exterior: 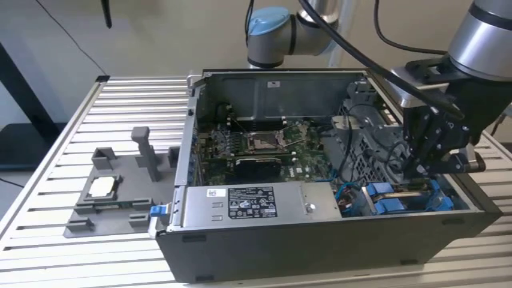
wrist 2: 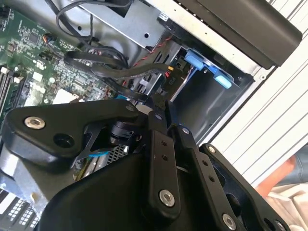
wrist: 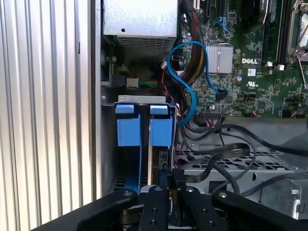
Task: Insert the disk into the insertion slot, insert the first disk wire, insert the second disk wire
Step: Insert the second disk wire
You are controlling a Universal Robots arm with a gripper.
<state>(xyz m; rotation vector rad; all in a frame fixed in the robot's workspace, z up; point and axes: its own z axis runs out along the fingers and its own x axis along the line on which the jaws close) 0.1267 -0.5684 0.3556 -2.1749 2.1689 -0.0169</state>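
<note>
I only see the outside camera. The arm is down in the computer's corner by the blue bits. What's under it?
Observer: In the first wrist view, the gripper hangs over two blue carrier frames that stand side by side in the drive cage.
Operator: Is there a wire close by?
Observer: Yes. A blue cable loops from the motherboard side down toward that cage.
Operator: Any plugs?
Observer: In the second wrist view, a black plug with red and yellow wires sits just beyond the gripper's tip, near the open bay.
</note>
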